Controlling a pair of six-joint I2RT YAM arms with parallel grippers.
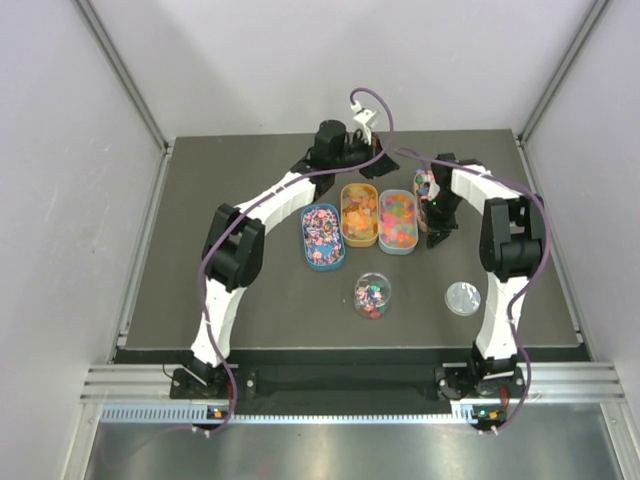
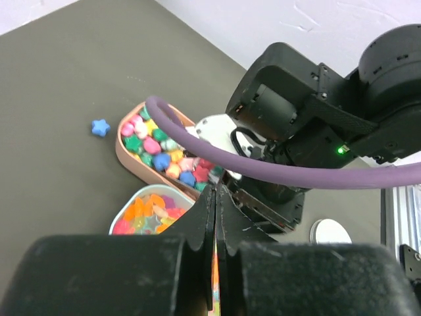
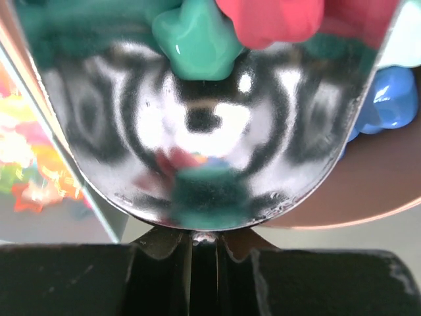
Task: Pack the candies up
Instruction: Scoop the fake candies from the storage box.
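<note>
Right jaws tight on metal scoop (image 3: 204, 131), seemingly amid candies (image 3: 194, 39).

multicoloured candies (image 1: 323, 235), blue tray (image 1: 324, 269), orange tray (image 1: 359, 244), dark grey table (image 1: 220, 180)

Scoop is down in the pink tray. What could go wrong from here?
The green candy and red candy sit at the far end of the metal scoop; they may roll off in transit, as the blue star lying on the table suggests. The shut left gripper hangs close to the right arm, so a collision seems possible.
</note>
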